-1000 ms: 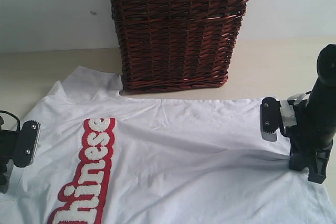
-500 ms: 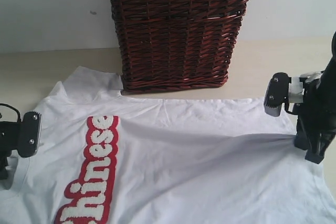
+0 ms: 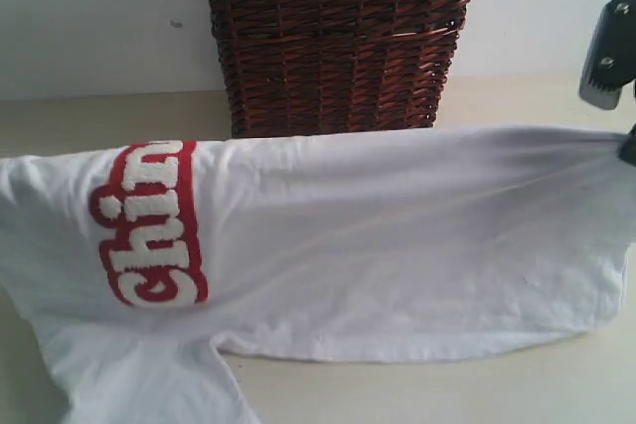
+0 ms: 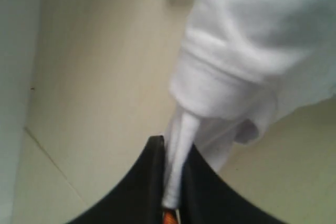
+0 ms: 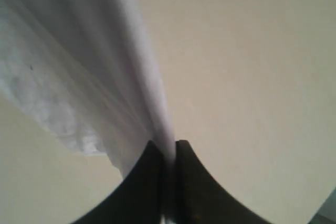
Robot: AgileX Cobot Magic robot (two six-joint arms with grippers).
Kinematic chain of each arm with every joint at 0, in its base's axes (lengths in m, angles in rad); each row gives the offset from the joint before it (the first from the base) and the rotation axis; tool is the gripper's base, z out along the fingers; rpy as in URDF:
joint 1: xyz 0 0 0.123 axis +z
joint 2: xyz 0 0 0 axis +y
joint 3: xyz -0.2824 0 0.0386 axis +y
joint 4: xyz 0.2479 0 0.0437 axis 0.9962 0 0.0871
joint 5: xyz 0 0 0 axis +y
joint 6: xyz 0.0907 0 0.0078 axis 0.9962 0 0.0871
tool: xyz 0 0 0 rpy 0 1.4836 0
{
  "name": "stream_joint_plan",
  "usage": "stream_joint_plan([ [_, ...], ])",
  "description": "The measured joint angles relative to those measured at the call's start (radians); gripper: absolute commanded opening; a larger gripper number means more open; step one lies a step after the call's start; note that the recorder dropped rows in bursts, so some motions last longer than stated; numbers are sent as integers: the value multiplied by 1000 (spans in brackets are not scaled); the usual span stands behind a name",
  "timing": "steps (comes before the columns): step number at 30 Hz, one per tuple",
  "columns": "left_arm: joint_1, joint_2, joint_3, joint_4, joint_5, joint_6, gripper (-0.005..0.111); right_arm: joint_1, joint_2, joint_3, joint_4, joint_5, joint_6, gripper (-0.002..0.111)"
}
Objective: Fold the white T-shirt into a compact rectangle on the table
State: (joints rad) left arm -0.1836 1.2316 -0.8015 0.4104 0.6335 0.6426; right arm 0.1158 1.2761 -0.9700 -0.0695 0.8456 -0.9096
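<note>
Above table [image 3: 447,394], left pincer [image 4: 173,145], right pincer [image 5: 167,144] apparently nip T-shirt [image 3: 397,235] edges.

A dark red-brown wicker basket [image 3: 333,42] stands against a plain white wall [image 3: 99,17].

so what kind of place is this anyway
Likely an indoor robot test bench, not a home: a pale table against a plain white wall, a wicker basket, and a white T-shirt pinched by the left claw and the right claw.
</note>
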Motion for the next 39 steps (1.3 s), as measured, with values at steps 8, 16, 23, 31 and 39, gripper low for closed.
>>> stream_joint_plan([
  [8, -6, -538, -2, -44, 198, -30, 0, 5, -453, 0, -20, 108, 125, 0],
  [16, -6, -897, -183, -143, 476, -12, 0, 5, -804, 0, 75, 203, 187, 0],
  [23, -6, -773, -113, -161, 492, 4, 0, 5, -656, -8, 60, 312, 276, 0],
  [31, -6, -300, 235, 69, 20, -118, 0, 5, -133, 146, -49, 81, 300, 0],
  [39, 102, 15, 241, 431, -465, -370, 16, 5, 88, 146, -200, -320, 330, 5],
])
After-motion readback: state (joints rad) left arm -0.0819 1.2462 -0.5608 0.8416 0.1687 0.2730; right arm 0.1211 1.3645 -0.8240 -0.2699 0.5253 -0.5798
